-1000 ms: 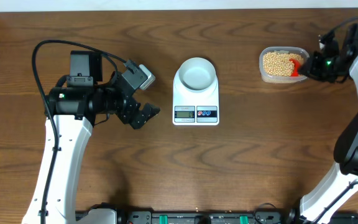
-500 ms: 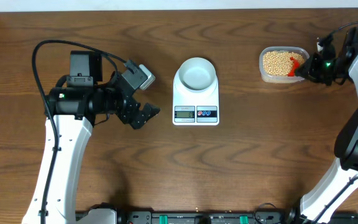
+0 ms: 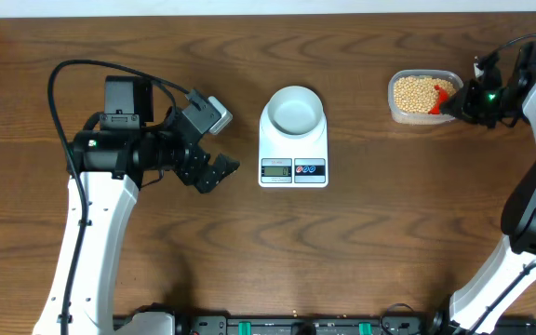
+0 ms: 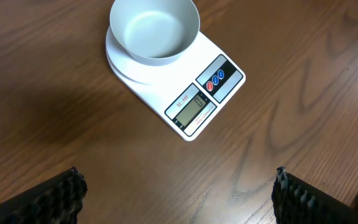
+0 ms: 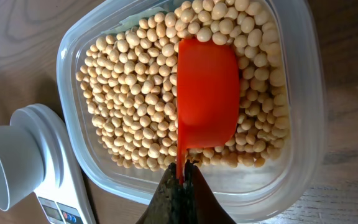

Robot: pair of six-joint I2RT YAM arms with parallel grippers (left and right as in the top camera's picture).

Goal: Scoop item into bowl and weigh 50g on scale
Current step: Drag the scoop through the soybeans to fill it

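Red is the scoop (image 5: 207,93), and it lies on the beans (image 5: 123,99) in the clear tub (image 5: 294,93). The right gripper (image 5: 180,180) is pinched tight on the scoop's thin handle, by the tub's edge. The tub sits at the far right of the wood table (image 3: 389,233). The bowl (image 3: 294,112) sits on the round end of the scale (image 3: 277,147), in the middle of the table, well apart from the tub. The scale's little screen and three buttons are on the side near the robot. The left gripper (image 3: 214,170) hangs near the scale, on its left. Its fingers are spread wide and hold nothing. It does not touch the scale.
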